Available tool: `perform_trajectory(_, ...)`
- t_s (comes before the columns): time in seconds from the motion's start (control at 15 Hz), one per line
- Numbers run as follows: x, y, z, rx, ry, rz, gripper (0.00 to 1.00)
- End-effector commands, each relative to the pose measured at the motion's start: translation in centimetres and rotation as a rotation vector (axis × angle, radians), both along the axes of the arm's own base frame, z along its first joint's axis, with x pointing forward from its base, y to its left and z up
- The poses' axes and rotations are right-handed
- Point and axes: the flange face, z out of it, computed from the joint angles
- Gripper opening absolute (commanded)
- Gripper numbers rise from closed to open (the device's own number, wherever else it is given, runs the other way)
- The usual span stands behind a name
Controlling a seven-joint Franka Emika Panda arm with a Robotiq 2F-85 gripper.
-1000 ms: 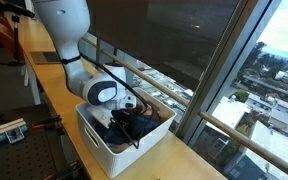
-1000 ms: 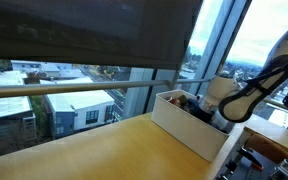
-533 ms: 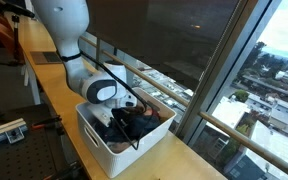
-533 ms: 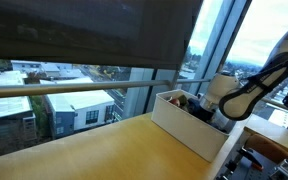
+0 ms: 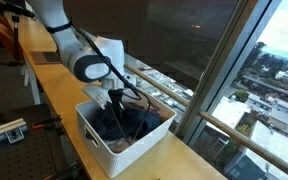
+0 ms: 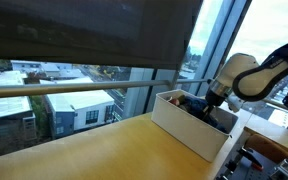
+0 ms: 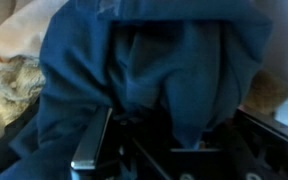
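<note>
My gripper (image 5: pixel 117 98) reaches down into a white bin (image 5: pixel 102 146) full of clothes on the long wooden counter. It is shut on a dark blue cloth (image 5: pixel 121 119), which stretches from the jaws down in the bin. In the wrist view the blue cloth (image 7: pixel 154 60) fills most of the picture, and a fold of it is pinched in the gripper (image 7: pixel 174 142). A cream cloth (image 7: pixel 12 76) lies to the left under the blue one. From the window side, the gripper (image 6: pixel 212 97) reaches into the bin (image 6: pixel 187 130), and the grip itself is hidden.
The bin stands close to the window rail (image 5: pixel 162 82) and the glass behind it. The wooden counter (image 6: pixel 104 150) runs along the window. A metal frame (image 5: pixel 4 130) sits below the counter's near edge. Other, lighter clothes (image 5: pixel 134 132) lie in the bin.
The jaws have gone from open to shut on the blue cloth. The arm has lifted within the bin, drawing the cloth upward with it.
</note>
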Motion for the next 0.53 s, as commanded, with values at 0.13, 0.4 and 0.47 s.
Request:
perform_trajectory(0.13, -2.0, 0.6, 12.9, 0.032, -0.114, 0.028, 0.00)
perform_trajectory(0.4, -2.6, 4.1, 22.5, 0.025, -0.222, 0.113, 0.00)
perform_trajectory(0.47, -3.0, 5.8, 24.6, 0.028, -0.246, 0.147, 0.00)
